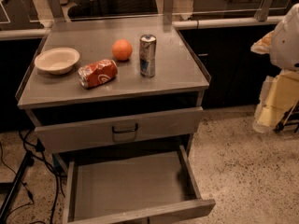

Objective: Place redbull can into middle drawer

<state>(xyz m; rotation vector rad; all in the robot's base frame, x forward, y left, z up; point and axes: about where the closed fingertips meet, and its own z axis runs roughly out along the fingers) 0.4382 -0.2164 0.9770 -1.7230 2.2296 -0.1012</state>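
The redbull can stands upright on the grey cabinet top, right of centre, next to the orange fruit. The middle drawer is pulled wide open below, its flat floor bare. My gripper shows as a white rounded body with pale yellow fingers below it at the right edge of the camera view. It is well to the right of the cabinet, apart from the can and holding nothing that I can see.
An orange, a crushed red-orange soda can lying on its side and a white bowl share the top. The upper drawer front with a dark handle sticks out slightly. Cables lie on the floor at left.
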